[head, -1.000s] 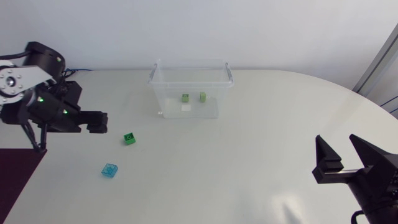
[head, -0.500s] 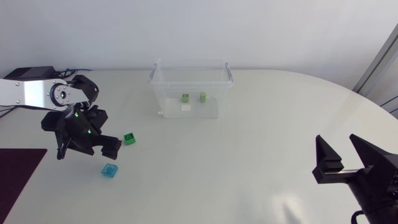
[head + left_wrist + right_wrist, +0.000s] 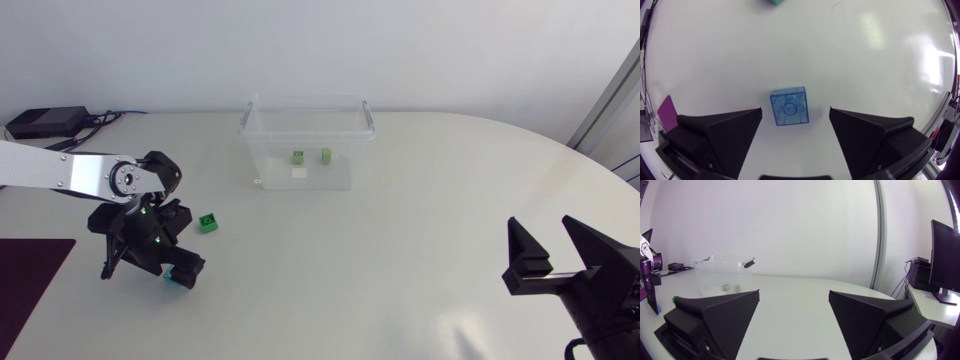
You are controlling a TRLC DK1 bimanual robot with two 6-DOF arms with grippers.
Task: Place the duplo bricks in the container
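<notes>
The step in hand is the pick of the small translucent blue square duplo brick (image 3: 790, 106). It lies on the white table (image 3: 420, 200), well apart from the clear plastic container (image 3: 246, 128), where two green bricks (image 3: 298, 157) already sit.

The left gripper (image 3: 795, 112) is down at the blue brick. Its fingers are spread wide, one on each side, and they touch nothing. The right gripper (image 3: 542, 225) rests far away at the table's near edge, and its fingers are also apart.

I judge that the next move is to close on two opposite faces.

The blue brick sits flat with its hollow underside up. It looks square, so it has no real long axis. Its sides are turned a little against the finger line, so a small wrist turn may help.

A dark green duplo brick (image 3: 208, 221) waits near it.
</notes>
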